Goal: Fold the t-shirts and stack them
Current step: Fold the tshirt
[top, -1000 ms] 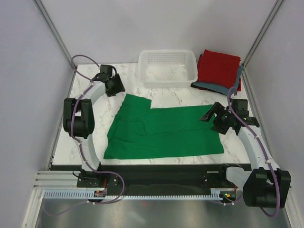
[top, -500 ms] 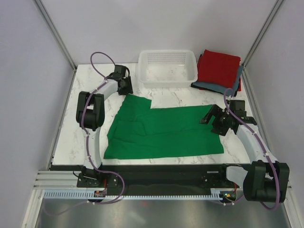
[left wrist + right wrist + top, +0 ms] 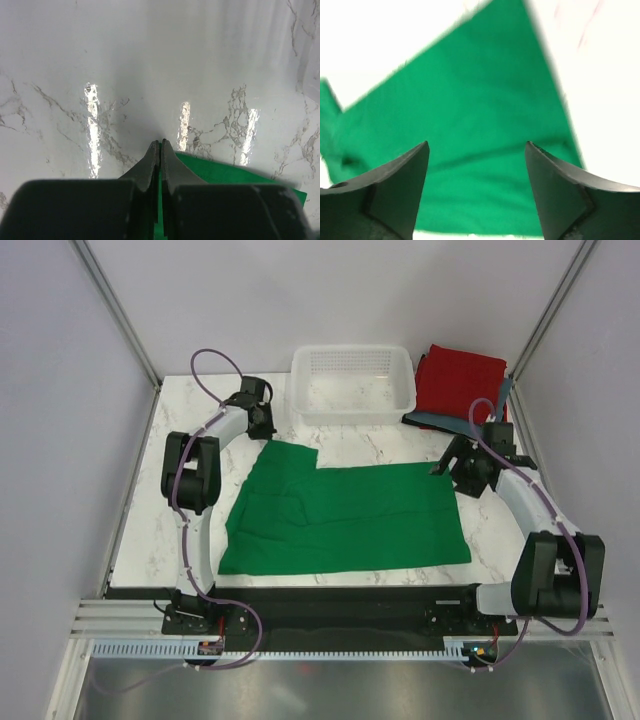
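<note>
A bright green t-shirt (image 3: 345,515) lies spread flat across the middle of the marble table. My left gripper (image 3: 267,432) is at its far left corner. In the left wrist view that gripper (image 3: 161,142) is shut, with green cloth (image 3: 225,172) pinched between the jaws. My right gripper (image 3: 441,467) hovers at the shirt's far right corner. Seen from the right wrist, the gripper (image 3: 476,145) is open above the green t-shirt (image 3: 470,100) with nothing between its fingers. A red t-shirt (image 3: 462,380) lies folded on a grey-blue one (image 3: 440,422) at the back right.
A white mesh basket (image 3: 352,412) stands at the back centre, between the two grippers. Grey side walls close the table in left and right. Bare marble (image 3: 190,510) shows to the left of the shirt.
My left gripper swung in to the shirt's far left corner and closed on it. My right arm moved farther back, to the far right corner, and stayed open.
</note>
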Tool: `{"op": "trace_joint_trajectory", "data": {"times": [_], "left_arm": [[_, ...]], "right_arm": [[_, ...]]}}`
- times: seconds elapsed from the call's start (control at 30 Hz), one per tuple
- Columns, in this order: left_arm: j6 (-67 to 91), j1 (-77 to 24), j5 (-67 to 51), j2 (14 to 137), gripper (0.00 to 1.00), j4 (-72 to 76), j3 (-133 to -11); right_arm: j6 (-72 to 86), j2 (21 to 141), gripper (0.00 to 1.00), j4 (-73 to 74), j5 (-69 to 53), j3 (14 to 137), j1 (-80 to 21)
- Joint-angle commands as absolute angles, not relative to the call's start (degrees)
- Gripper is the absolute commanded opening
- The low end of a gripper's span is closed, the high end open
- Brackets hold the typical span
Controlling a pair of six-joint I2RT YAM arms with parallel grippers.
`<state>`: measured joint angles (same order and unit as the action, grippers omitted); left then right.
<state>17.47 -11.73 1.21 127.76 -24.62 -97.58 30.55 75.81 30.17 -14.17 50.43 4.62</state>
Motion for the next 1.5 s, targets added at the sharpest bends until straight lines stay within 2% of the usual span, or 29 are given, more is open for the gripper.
{"op": "trace_joint_trajectory", "data": {"times": [0.0,0.17,0.37,0.5,0.67,0.7,0.8,0.9,0.97,1.2,1.47], "left_arm": [[15.65,-12.39,-1.40,129.99,0.02,-24.53,-98.35],[13.45,-12.31,-6.84,127.89,0.02,-18.56,-93.62],[13.01,-12.39,-7.56,123.40,0.02,-11.08,-86.49],[12.74,-12.39,-8.00,123.66,0.02,-11.51,-86.75],[12.66,-12.48,-8.00,123.84,0.02,-11.60,-86.92],[12.66,-12.48,-8.09,123.92,0.02,-11.60,-86.92],[12.57,-12.48,-8.09,123.93,0.02,-11.78,-87.01],[12.66,-12.48,-8.09,123.93,0.02,-11.78,-86.92],[12.66,-12.39,-8.00,123.84,0.02,-11.78,-86.92],[14.94,-12.48,-5.10,122.26,0.02,-18.54,-89.12],[18.63,-12.31,-2.64,108.04,0.02,-24.96,-85.61]], "right_arm": [[29.45,85.03,0.82,23.65,-2.04,58.69,4.04],[28.57,97.37,0.77,23.91,2.45,69.50,3.96],[28.48,107.31,0.72,22.24,7.45,75.05,2.64],[28.04,111.61,0.69,21.62,9.58,75.94,0.44],[28.21,112.94,0.56,21.09,12.82,73.58,-1.23],[28.30,112.77,0.48,20.66,13.70,73.13,-1.32],[28.30,112.68,0.36,20.57,14.24,72.42,-1.32],[28.56,112.59,0.11,20.48,13.71,72.16,-1.41],[28.48,112.41,0.01,20.65,13.71,72.16,-1.49],[27.16,107.24,0.00,22.41,13.62,72.60,-1.58],[26.37,98.01,0.00,24.87,11.52,71.11,-1.58]]}}
